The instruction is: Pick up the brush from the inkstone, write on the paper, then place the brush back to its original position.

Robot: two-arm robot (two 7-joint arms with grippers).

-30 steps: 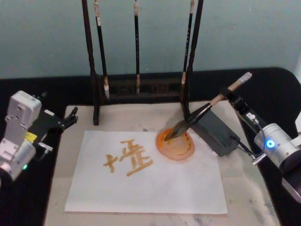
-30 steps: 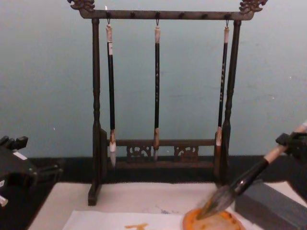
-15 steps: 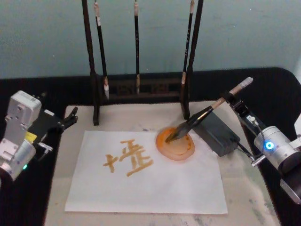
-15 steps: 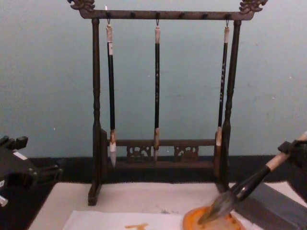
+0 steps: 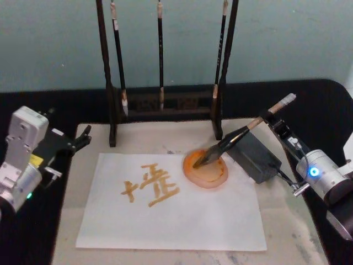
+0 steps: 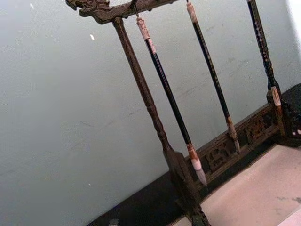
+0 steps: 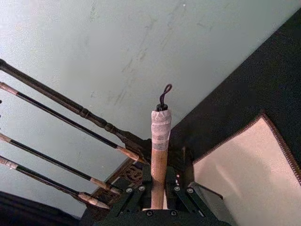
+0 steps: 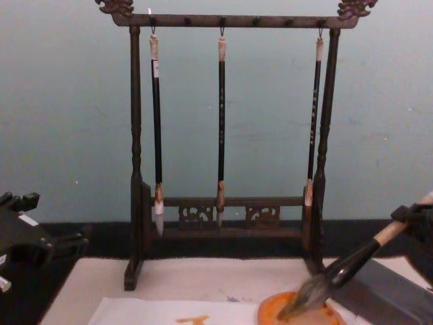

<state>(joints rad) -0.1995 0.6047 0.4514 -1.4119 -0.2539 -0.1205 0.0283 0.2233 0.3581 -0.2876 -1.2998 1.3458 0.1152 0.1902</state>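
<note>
Beige mat in the head view holds the paper, which already has orange writing on it, and the left gripper sits parked off to the left. From the chest, the brush leans with its hairs down in the inkstone. In the right wrist view, the right gripper is clamped on the brush's tan shaft, so the writing looks done and only letting go is left.

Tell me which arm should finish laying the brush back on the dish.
Right. The right gripper grips the brush by its shaft, and the bristles rest in the dish. The left gripper sits far off by the mat's left edge.
</note>
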